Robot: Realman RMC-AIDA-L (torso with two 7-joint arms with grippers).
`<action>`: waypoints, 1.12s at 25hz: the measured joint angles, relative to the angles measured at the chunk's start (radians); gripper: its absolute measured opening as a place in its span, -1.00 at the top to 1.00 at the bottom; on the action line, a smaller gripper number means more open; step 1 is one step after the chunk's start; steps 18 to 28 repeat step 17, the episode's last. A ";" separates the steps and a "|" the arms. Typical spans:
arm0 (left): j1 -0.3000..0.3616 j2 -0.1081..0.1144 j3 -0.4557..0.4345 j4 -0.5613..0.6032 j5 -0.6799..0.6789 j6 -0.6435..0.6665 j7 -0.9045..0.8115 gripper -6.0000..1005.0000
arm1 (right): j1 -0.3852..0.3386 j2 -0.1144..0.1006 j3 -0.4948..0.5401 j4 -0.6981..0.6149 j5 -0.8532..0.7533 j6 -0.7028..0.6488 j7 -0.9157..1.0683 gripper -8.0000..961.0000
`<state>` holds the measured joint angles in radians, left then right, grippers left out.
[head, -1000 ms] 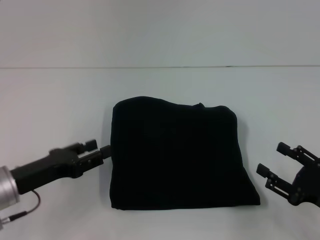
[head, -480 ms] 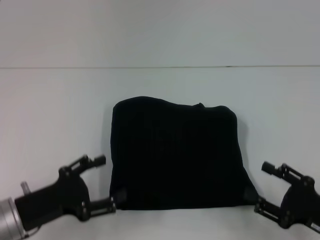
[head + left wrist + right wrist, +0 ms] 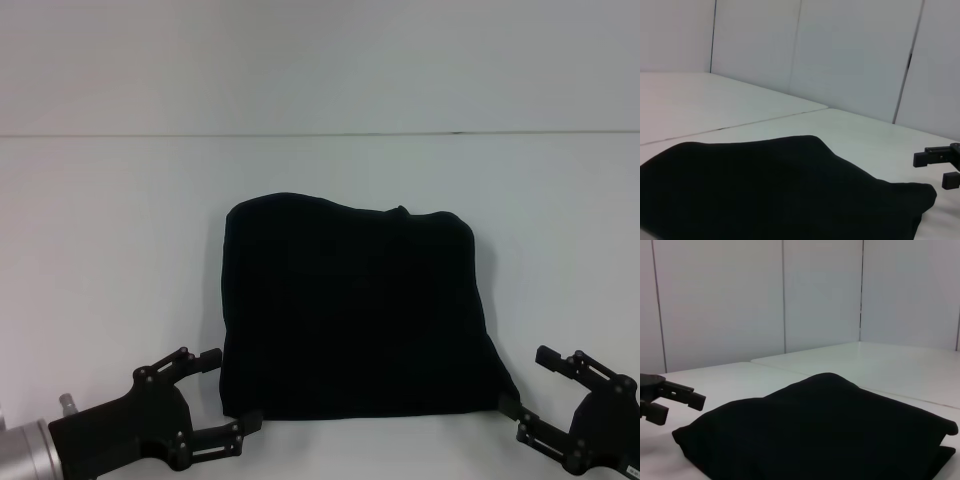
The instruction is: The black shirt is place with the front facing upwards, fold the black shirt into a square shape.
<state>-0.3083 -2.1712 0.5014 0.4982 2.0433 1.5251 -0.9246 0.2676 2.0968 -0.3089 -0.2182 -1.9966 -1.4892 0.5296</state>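
Left claw sat low at the black shirt's near left corner, fingers apart, lower tip touching the hem. Right claw stood spread at the near right corner. Beyond them the shirt lay folded into a rough square, mid-desk.

1. the head camera is looking forward and down from above at the white table.
2. both wrist cameras are sitting low near the tabletop, facing across it from opposite sides.
3. all three are sharing the black shirt.
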 joint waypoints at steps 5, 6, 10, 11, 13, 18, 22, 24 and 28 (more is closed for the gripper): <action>-0.003 0.001 -0.005 -0.001 -0.003 -0.003 -0.001 -0.89 | -0.001 0.000 -0.010 0.002 -0.001 0.000 -0.012 -0.63; -0.004 0.001 -0.007 -0.004 -0.004 -0.003 -0.001 -0.89 | -0.001 0.000 -0.010 0.003 -0.001 -0.001 -0.013 -0.63; -0.011 0.003 -0.011 -0.010 -0.005 -0.001 -0.009 -0.89 | -0.001 0.001 -0.007 0.005 0.002 -0.010 -0.014 -0.64; -0.012 0.003 -0.011 -0.011 -0.005 -0.001 -0.012 -0.89 | -0.001 0.001 -0.007 0.007 0.002 -0.012 -0.014 -0.64; -0.012 0.003 -0.012 -0.011 -0.006 -0.001 -0.013 -0.89 | 0.000 0.001 -0.009 0.010 0.000 -0.012 -0.014 -0.64; -0.012 0.002 -0.017 -0.011 -0.006 -0.003 -0.014 -0.89 | 0.000 0.001 -0.004 0.012 0.000 -0.006 -0.021 -0.64; -0.012 0.002 -0.017 -0.011 -0.006 -0.003 -0.014 -0.89 | 0.000 0.001 -0.004 0.012 0.000 -0.006 -0.021 -0.64; -0.012 0.002 -0.017 -0.011 -0.006 -0.003 -0.014 -0.89 | 0.000 0.001 -0.004 0.012 0.000 -0.006 -0.021 -0.64; -0.012 0.002 -0.017 -0.011 -0.006 -0.003 -0.014 -0.89 | 0.000 0.001 -0.004 0.012 0.000 -0.006 -0.021 -0.64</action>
